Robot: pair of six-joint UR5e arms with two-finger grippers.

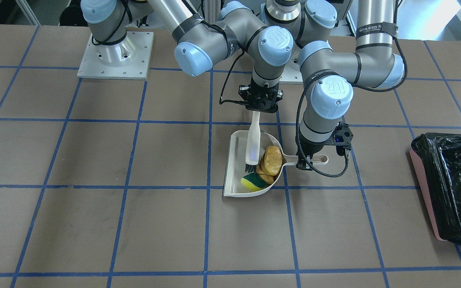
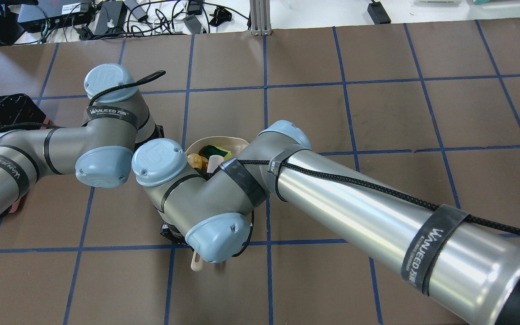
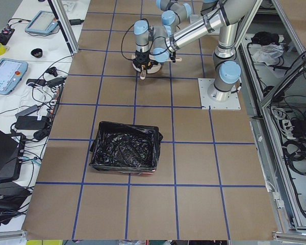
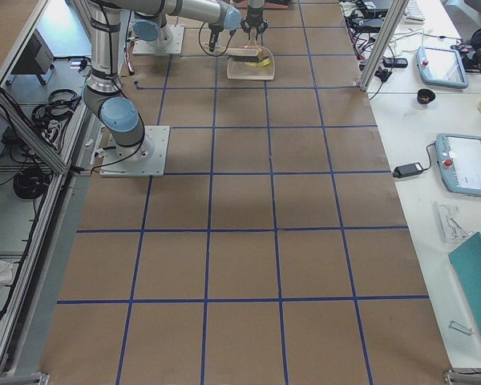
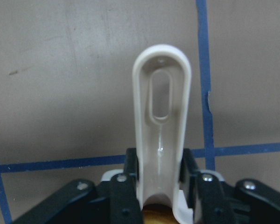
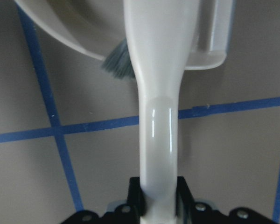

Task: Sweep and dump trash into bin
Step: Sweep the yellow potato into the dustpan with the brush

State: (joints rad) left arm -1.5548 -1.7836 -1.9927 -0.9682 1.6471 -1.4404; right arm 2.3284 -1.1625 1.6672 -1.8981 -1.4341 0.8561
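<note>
**A:** Left gripper point(image 5: 161, 169) is clamped on the pan point(image 1: 230, 168) handle. Right gripper point(image 1: 259, 107) is clamped on the brush point(image 1: 253, 138) handle, bristles down inside the pan.

**B:** And the trash?

**A:** All in the pan: roll point(image 1: 273, 158), croissant point(image 1: 263, 173) and sponge point(image 1: 253, 182), bunched at its 5 o'clock in the front view. The bin point(image 1: 450, 188) sits well apart at 3 o'clock on the surface point(image 1: 94, 160).

**B:** What could go wrong?

**A:** The pan's mouth opens toward 9 o'clock. Tip that edge down while lifting and the roll likely tumbles out. The bristles are against the pile, so pulling the brush out could flick the sponge. The left arm point(image 1: 336, 64) and right arm point(image 1: 214, 36) are crowded, so a swing toward the bin risks a knock.
</note>
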